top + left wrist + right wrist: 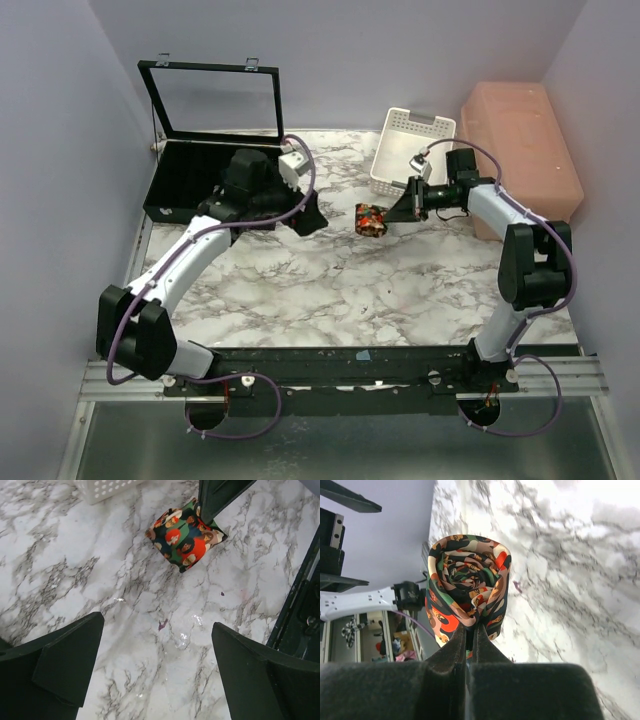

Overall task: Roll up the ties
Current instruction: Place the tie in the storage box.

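Right claw (470,630) is pinched shut on the edge of the rolled tie (467,582), which is held above the marble table (330,290) near centre. Left claw (157,625) stands wide, holding nothing; the tie is at its one o'clock, apart.

rolled tie (370,219) held above table (330,290), basket (415,125) behind

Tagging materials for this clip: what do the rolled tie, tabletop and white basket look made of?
Rolled tie: soft printed fabric, slight sheen; layers coil in a spiral.
Tabletop: glossy marble look, light glints; possibly laminate.
White basket: probably moulded plastic, matte, with regular holes.
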You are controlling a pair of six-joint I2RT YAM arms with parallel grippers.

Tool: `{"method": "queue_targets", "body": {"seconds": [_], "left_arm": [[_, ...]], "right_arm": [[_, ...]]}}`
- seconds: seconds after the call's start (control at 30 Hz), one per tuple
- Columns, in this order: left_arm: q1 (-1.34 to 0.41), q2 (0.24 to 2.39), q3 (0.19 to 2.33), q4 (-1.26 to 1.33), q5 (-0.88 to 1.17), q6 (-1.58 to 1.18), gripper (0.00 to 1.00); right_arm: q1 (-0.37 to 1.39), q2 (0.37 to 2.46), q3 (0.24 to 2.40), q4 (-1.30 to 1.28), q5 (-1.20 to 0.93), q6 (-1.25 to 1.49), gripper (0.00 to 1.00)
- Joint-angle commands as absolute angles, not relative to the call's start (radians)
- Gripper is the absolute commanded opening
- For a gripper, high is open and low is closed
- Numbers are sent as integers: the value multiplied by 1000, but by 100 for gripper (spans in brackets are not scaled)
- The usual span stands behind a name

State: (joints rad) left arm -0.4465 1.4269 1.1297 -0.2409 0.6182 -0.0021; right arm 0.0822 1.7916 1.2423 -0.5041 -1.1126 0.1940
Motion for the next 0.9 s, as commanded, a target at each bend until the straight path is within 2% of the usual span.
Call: {"method": "queue_targets", "body": {"seconds": [0.0,0.1,0.17,0.23,0.43,0.87], "left_arm": [[-314,1393,1248,-444,724,-102,99],[-233,1439,1320,-515,876,-234,98],[-188,1457,1307,-464,1044,-334,98],[-179,1462,1296,-426,1096,-426,98],[-178,1470,1286,-383,1119,-518,99],[-195,1497,1223,-281,1082,-614,98]], "right_arm": [[103,1747,1297,-297,-1176,382,0],[124,1734,1303,-161,-1181,495,0],[145,1733,1299,-75,-1180,559,0],[170,1740,1295,-20,-1175,596,1],[258,1755,1278,223,-1161,761,0],[349,1754,1266,302,-1168,791,1]]}}
